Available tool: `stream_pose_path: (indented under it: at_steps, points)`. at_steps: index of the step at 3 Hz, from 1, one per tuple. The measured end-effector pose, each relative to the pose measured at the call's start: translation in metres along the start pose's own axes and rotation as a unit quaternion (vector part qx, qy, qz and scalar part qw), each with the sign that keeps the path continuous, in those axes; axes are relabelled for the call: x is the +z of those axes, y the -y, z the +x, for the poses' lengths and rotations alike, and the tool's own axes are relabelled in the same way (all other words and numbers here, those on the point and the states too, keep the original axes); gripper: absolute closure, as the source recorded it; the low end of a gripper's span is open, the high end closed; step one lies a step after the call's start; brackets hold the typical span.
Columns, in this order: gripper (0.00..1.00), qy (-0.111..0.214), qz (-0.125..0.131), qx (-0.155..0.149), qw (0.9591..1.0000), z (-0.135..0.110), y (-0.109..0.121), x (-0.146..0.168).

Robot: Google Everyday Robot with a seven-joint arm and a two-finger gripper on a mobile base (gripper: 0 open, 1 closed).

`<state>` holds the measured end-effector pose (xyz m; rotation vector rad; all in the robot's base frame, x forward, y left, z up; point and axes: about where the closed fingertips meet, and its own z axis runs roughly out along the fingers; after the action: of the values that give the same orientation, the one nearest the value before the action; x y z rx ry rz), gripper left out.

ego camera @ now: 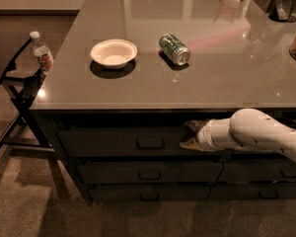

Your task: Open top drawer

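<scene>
The top drawer is a wide dark grey front just under the counter edge, with a small black loop handle at its centre. It looks closed, flush with the fronts around it. My gripper is at the end of a white arm that reaches in from the right. It sits at the drawer front's right end, right of the handle and not touching it. Its fingers stand apart, one above the other, with nothing between them.
On the grey countertop are a white bowl and a green can lying on its side. Shallower drawers lie below. A water bottle stands on a black chair at left. Containers sit at the counter's far right.
</scene>
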<state>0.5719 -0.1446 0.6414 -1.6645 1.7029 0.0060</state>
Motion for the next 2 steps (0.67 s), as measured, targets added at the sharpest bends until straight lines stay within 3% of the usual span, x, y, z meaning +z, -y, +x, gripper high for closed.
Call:
stream_pose_path:
  at_steps: [1, 2]
  points:
    - [0.60, 0.000, 0.000, 0.000, 1.0000, -0.0001, 0.0001, -0.0001]
    - [0.82, 0.000, 0.000, 0.000, 1.0000, -0.0007, 0.0016, -0.0009]
